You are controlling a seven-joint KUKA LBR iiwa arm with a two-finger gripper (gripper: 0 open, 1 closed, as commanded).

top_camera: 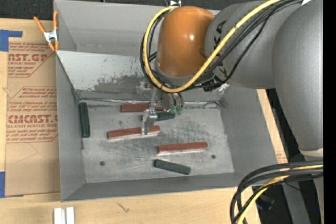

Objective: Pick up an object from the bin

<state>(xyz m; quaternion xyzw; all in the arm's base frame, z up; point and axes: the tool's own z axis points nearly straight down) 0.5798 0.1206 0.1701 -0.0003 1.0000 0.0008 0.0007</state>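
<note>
The gripper [148,126] is hanging low near the middle of the bin floor, its tip sitting on or just above the right end of a reddish-brown flat stick [128,134]. This stick is lying almost level, stretching away from the gripper toward 9 o'clock. Whether the gripper is spread or pressed together I cannot tell, as the orange wrist cover [181,44] and the looping cables are hiding much of it from above, and no thing is showing clearly within its grasp.

Just beyond the gripper at 11 o'clock, a second reddish-brown stick [132,108] is lying close to the back wall, its right end running under the wrist. At 4 o'clock, a third reddish-brown stick [182,148] is resting apart from the gripper. Further out at 5 o'clock, a dark green stick [171,167] is lying slightly tilted near the front wall. Well off at 9 o'clock, another dark green stick [84,119] is lying lengthwise along the left wall of the grey bin [68,128].
</note>
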